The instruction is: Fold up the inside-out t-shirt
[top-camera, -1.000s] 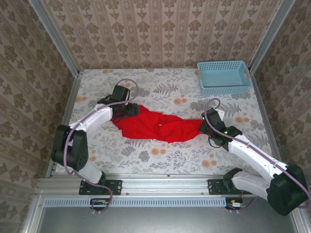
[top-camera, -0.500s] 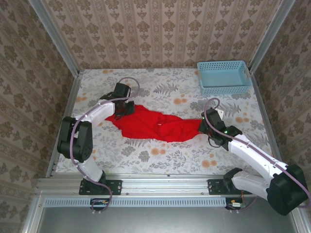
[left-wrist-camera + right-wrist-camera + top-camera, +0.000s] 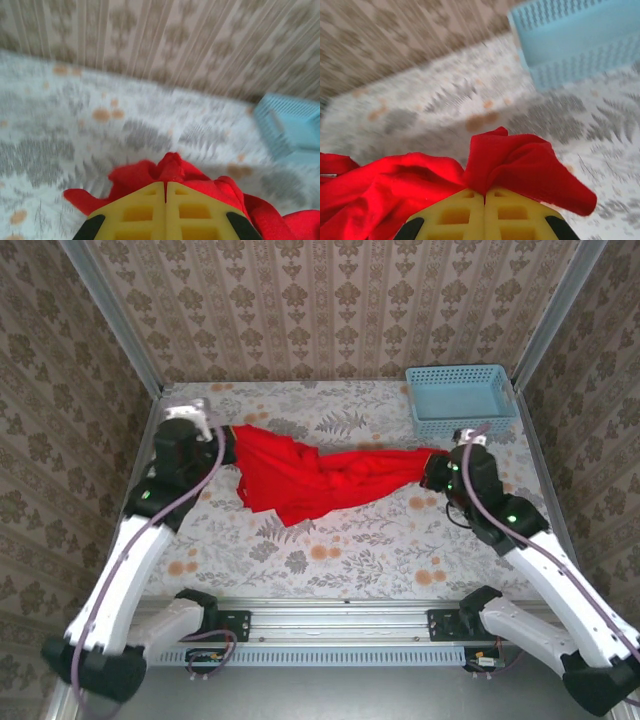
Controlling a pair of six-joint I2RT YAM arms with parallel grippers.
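Left fingers (image 3: 142, 212) are pressed together on a bunched red edge of the t-shirt (image 3: 320, 480), and the right fingers (image 3: 460, 215) pinch its opposite end just as tightly, so the cloth hangs strung between them over the middle of the table (image 3: 330, 560), sagging and crumpled. To my eye it wants spreading: draw both ends apart evenly, pinches firm, then lay it flat, clear of the light-blue basket (image 3: 465, 425) in the far right corner.
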